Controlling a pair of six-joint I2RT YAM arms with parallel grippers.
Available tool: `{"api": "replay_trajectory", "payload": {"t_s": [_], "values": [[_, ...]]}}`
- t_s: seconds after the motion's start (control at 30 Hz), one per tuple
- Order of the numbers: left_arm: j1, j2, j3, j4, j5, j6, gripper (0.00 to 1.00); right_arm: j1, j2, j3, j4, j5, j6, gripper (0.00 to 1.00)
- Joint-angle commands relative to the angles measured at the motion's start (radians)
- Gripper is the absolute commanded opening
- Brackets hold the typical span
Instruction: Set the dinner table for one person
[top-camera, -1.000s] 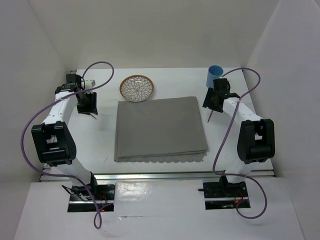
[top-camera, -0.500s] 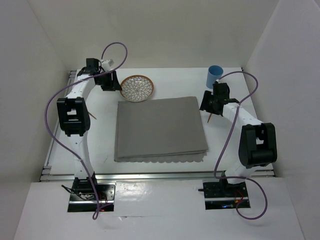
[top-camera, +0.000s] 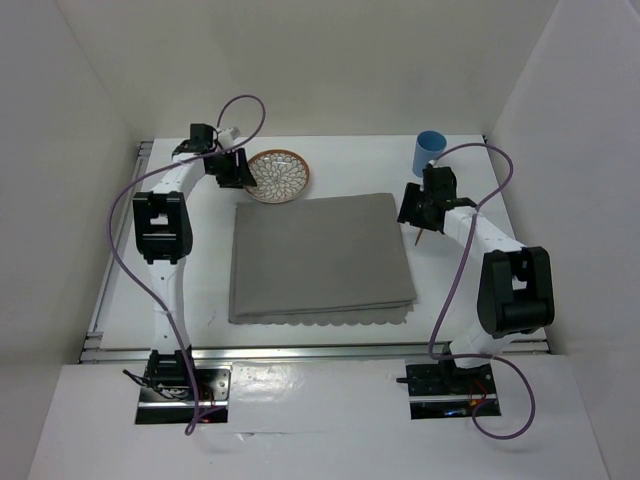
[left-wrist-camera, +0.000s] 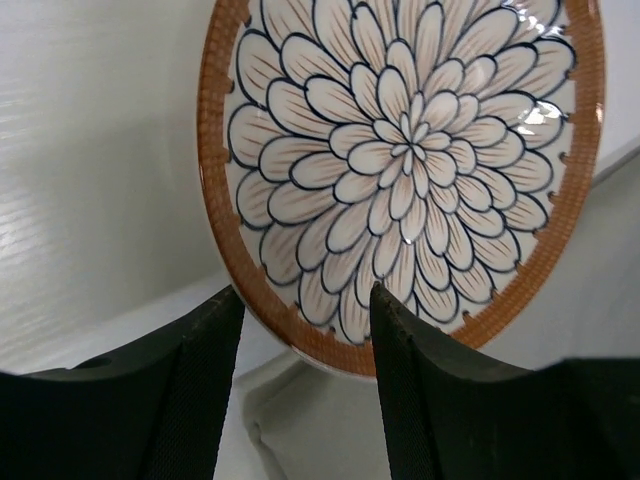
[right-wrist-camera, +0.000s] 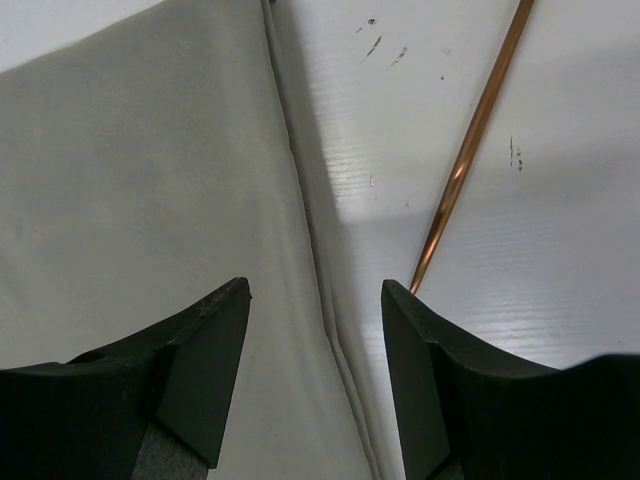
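Plate rim (left-wrist-camera: 212, 110) before parted left jaws

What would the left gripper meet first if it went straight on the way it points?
The patterned plate. Its brown rim sits directly ahead of the open left gripper, in line with the gap between the fingers. Depth is hard to judge, but nothing else shows in between.

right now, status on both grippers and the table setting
Left gripper open at plate rim. Right gripper open over placemat edge, copper stick alongside. Dinner table: plate and cup off the placemat. Nothing blocking.
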Motion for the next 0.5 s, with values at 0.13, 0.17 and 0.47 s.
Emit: {"api": "replay_trajectory", "payload": {"t_s": [0.13,0.17,0.47], "values": [[-0.001,0.114,0.11,-0.002,-0.04,-0.052,0.6,0.012,-0.013,0.056,-0.019,0.043,-0.017,0.63],[-0.001,0.129,0.124,-0.002,-0.023,-0.064,0.6,0.012,-0.013,0.056,-0.019,0.043,-0.017,0.63],[-0.001,0.223,0.189,0.018,0.141,-0.15,0.22,0.033,-0.004,0.076,-0.077,0.109,-0.037,0.63]]}}
